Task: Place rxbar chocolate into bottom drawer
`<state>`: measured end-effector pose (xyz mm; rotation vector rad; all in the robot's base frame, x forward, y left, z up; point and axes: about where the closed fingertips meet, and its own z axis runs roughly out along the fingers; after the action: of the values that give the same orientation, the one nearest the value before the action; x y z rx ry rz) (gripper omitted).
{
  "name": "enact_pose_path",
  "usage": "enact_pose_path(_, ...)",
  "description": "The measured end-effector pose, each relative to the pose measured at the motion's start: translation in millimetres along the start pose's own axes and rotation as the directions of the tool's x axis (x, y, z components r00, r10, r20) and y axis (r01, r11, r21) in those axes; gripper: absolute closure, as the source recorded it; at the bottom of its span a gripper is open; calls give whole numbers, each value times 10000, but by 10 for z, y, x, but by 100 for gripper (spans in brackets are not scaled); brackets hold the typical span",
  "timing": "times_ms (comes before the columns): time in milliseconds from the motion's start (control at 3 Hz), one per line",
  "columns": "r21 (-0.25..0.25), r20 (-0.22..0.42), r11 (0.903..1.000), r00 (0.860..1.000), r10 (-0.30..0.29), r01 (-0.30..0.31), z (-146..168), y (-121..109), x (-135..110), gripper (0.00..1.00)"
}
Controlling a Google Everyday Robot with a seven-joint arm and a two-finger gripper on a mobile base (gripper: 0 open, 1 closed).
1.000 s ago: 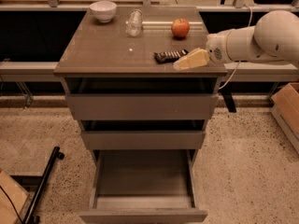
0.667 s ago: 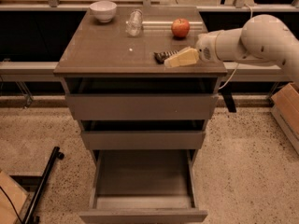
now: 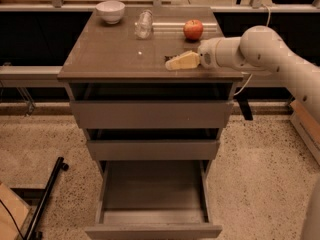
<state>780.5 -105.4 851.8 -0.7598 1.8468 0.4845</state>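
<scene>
Grey-brown counter topping a cabinet. Dark-wrapped bar: on the counter toward the front right corner, mostly hidden beneath the end effector, only its left end showing. Cream end effector: reaching in from the right edge, low over the bar; whether it is open or closed cannot be told. Lowest level, bottom drawer: pulled out, grey floor showing. Red apple: just behind the end effector. Clear glass: mid back edge. White bowl: back left corner.
</scene>
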Motion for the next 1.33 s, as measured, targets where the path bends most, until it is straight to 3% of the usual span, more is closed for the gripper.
enact_pose_path(333,116,13,9989,9989,464,-464,166,-112,143,0)
enact_pose_path(667,206,-52,9980,9982,591,-589,239,-165,244,17)
enact_pose_path(1000,340,-12,9977,9983,584,-584,217,-185,273,40)
enact_pose_path(1333,561,101,9973,9988,472,-477,89,-165,259,69)
